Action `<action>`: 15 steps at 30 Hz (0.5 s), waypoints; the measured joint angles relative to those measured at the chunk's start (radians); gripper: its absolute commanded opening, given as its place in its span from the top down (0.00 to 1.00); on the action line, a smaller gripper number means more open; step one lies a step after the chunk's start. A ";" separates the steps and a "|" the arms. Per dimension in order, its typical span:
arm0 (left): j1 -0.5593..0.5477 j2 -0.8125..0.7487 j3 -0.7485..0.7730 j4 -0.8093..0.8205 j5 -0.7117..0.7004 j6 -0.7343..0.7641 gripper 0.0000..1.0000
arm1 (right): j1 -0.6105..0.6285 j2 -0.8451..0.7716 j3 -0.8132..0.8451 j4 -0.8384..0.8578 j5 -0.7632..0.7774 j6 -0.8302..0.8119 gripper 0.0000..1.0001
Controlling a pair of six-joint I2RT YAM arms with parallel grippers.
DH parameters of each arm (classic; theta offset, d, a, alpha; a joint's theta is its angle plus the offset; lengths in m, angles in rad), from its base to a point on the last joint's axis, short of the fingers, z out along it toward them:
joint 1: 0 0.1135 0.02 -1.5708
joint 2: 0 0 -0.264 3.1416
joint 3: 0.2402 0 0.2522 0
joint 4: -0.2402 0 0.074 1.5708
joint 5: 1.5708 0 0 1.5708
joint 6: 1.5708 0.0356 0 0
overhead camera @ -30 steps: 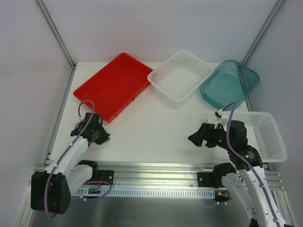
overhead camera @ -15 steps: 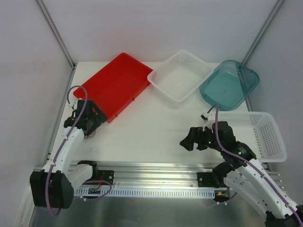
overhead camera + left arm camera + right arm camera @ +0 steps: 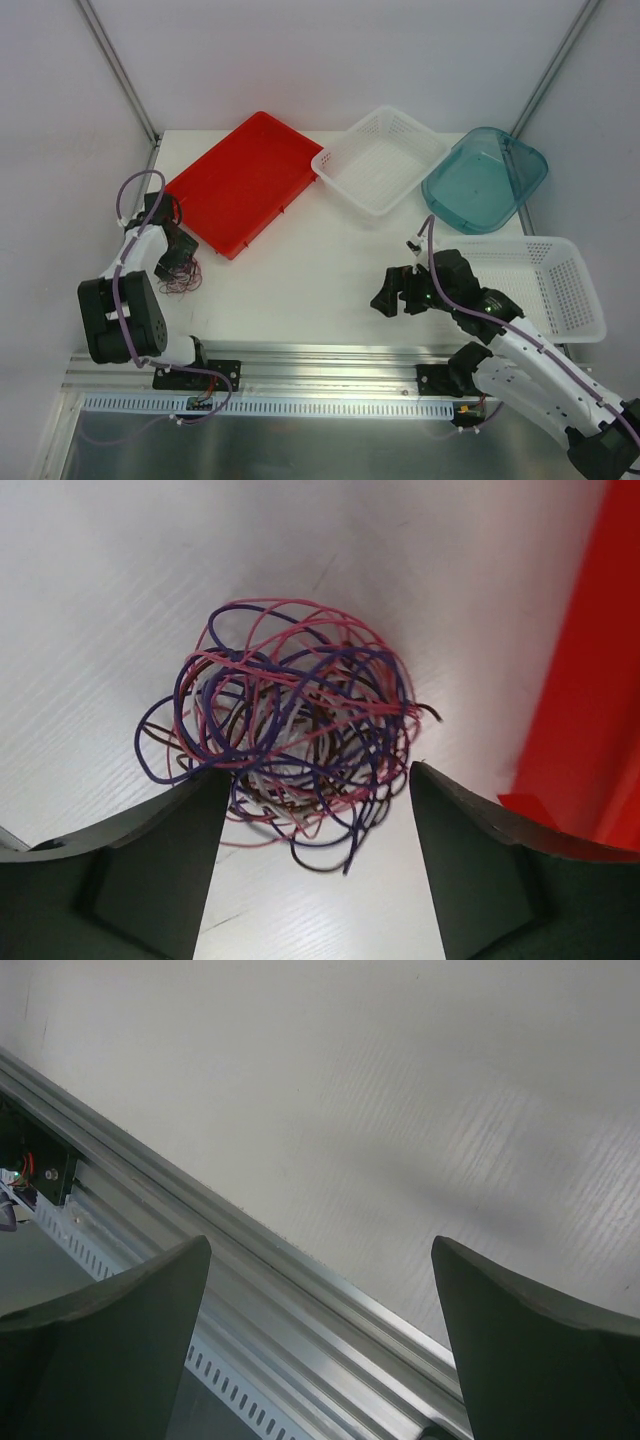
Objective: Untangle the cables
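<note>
Cables, pink, purple, brown and whitish, lie knotted in one ball on the table. The ball sits just ahead of and partly between the tips of the left gripper, whose jaws stand wide with nothing pinched. The risk begins here. A closing bite at this spot would likely take several strands at once, and a lift would then haul the ball up as a lump or pull its knots tighter. Thin loops could also snag on a finger and trail along after release. The tray sits just to that gripper's right, so a sweep that way may push the ball against its rim. Farther right, the right gripper hangs well apart from the ball, over bare table near the rail. Its jaws are wide too and hold nothing. With no second hold, a pull by one arm would probably drag the ball rather than part it.
</note>
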 measured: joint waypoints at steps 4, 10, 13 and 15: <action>0.013 0.111 -0.033 0.018 0.001 -0.013 0.75 | 0.026 0.025 0.000 0.028 0.008 -0.001 0.03; -0.008 0.104 -0.080 0.069 0.018 -0.036 1.00 | 0.058 0.037 0.000 0.051 0.027 -0.002 0.03; -0.097 0.056 -0.129 0.094 -0.011 -0.047 1.00 | 0.070 0.057 -0.002 0.070 0.036 -0.003 0.03; -0.190 0.032 -0.153 0.101 -0.021 -0.058 1.00 | 0.084 0.080 -0.002 0.089 0.040 -0.002 0.03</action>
